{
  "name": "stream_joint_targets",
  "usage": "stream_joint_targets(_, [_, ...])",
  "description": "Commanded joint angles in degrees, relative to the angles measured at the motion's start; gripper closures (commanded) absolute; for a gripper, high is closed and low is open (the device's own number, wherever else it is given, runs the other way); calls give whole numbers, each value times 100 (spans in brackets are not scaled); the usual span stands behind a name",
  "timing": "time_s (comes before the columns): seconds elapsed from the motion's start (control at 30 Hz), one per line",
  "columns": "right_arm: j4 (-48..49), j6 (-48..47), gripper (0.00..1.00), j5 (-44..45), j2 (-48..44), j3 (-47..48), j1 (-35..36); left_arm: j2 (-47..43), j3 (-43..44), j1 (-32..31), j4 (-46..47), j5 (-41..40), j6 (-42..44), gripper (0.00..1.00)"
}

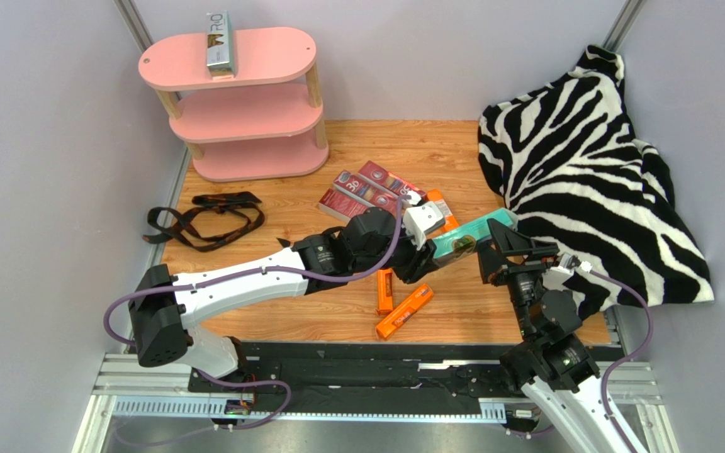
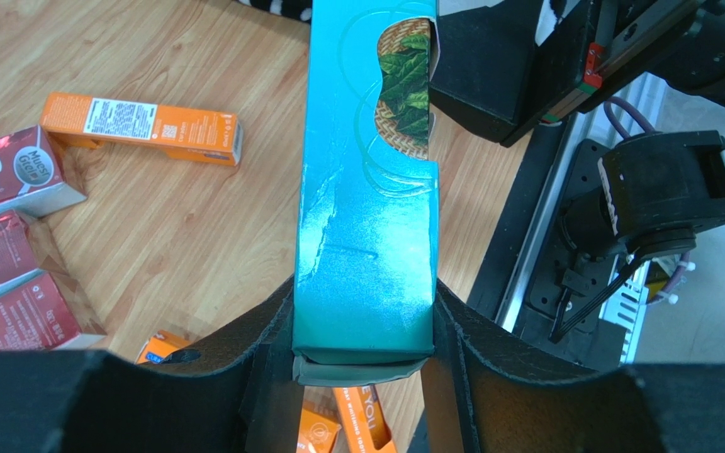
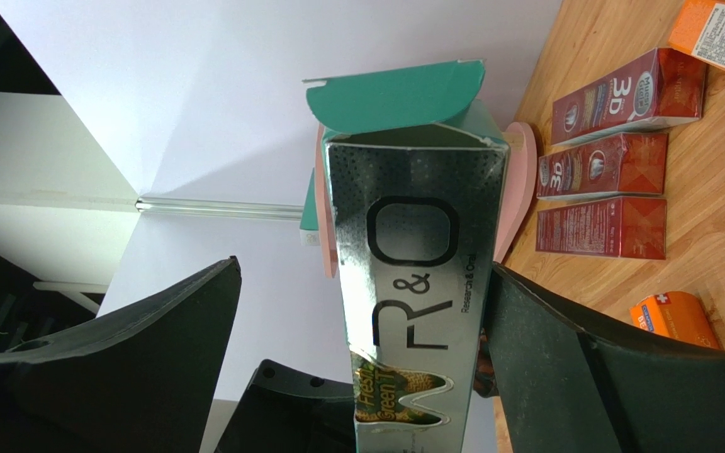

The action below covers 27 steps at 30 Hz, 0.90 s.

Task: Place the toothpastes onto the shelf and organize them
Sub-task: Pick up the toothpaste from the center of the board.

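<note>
Shows silver-teal carton (image 1: 461, 243) over mid-table, well apart from shelf (image 1: 272, 47); one end clamped in left gripper (image 2: 364, 330), right gripper (image 3: 362, 283) spread wide around the other end, gripping nothing. Risks drooping or twisting under a one-ended hold, snagging the open end flap, and toppling the second carton (image 1: 220, 42) lying on the top tier.

There are eight toothpaste cartons in all: three dark red cartons (image 3: 603, 165), three orange cartons (image 1: 404, 311) and two silver-grey cartons (image 1: 220, 42) with teal. One pink shelf (image 1: 262, 111) has three oval boards (image 1: 262, 52), with four pale pegs (image 1: 312, 87) in view. There is one black strap (image 1: 206, 219), one zebra-print cloth (image 1: 584, 160), one wooden bench (image 1: 291, 203) and two robot arms (image 1: 243, 281).
</note>
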Motion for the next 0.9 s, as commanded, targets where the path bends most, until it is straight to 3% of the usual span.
stream_joint_targets(0.0, [-82, -177, 0, -90, -20, 274, -1, 27, 485, -5, 132, -188, -123, 65])
stream_joint_targets(0.4, [-732, -801, 0, -372, -28, 845, -1, 45, 757, 487, 299, 295, -632, 63])
stream_joint_targets(0.87, [-961, -1039, 0, -820, -73, 696, -1, -280, 1197, 1462, 176, 945, -1239, 63])
